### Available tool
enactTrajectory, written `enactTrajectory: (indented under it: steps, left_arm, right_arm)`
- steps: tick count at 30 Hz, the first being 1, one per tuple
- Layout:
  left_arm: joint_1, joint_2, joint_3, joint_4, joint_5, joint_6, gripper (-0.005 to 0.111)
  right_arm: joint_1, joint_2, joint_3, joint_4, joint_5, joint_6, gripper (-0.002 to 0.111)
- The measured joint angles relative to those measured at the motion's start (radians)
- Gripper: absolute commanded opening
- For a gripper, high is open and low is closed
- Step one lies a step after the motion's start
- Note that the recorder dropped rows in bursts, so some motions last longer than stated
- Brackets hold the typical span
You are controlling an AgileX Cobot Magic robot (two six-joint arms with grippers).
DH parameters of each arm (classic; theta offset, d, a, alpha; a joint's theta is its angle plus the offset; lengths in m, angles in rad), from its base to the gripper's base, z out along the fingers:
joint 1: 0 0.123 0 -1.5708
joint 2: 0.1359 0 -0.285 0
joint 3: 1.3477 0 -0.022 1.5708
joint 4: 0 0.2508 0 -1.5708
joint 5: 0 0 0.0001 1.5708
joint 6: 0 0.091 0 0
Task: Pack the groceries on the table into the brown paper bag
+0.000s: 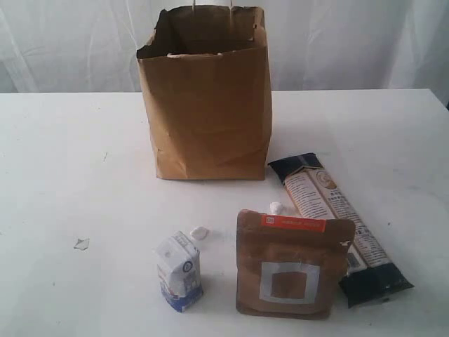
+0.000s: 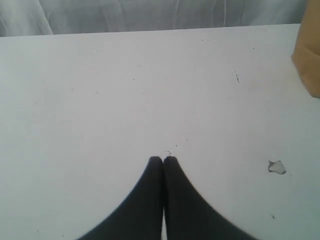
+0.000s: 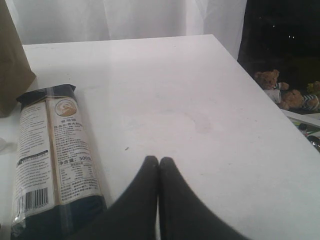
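Observation:
The brown paper bag [image 1: 205, 98] stands open at the back middle of the white table [image 1: 63, 175]; one corner of the bag [image 2: 307, 60] shows in the left wrist view. In front stand a small white-blue carton [image 1: 179, 272] and a brown pouch [image 1: 291, 265]. A long dark packet [image 1: 338, 226] lies flat to the right, and the packet [image 3: 52, 155] also shows beside my right gripper [image 3: 159, 161], which is shut and empty. Over bare table my left gripper [image 2: 163, 160] is shut with nothing in it. Neither gripper shows in the exterior view.
Small white scraps [image 1: 199, 232] lie between the carton and the pouch. A chipped mark [image 1: 81, 243] is on the left of the table. The table's right edge [image 3: 252, 95] drops off beside a dark area with teddy bears [image 3: 280, 92]. White curtains hang behind.

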Motion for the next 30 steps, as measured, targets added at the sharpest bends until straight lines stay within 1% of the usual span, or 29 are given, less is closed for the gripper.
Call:
enactTrajectory:
  steps: [6,9,15,22,25,30]
  left_arm:
    - [0.000,0.000,0.000,0.011,0.081,0.000,0.000]
    - [0.000,0.000,0.000,0.021,0.100,0.002,0.000]
    - [0.000,0.000,0.000,0.025,0.105,0.002,0.000]
    - [0.000,0.000,0.000,0.025,0.105,-0.045,0.000]
    - [0.000,0.000,0.000,0.025,0.105,-0.047,0.000]
    - [0.000,0.000,0.000,0.025,0.105,-0.060,0.000]
  right_arm:
    - [0.000,0.000,0.000,0.000,0.000,0.000,0.000]
    - [0.000,0.000,0.000,0.000,0.000,0.000,0.000]
    - [0.000,0.000,0.000,0.000,0.000,0.000,0.000]
    - [0.000,0.000,0.000,0.000,-0.014,0.000,0.000]
    - [0.000,0.000,0.002,0.036,-0.110,0.004,0.000]
    - [0.000,0.000,0.002,0.126,-0.364,0.034,0.000]
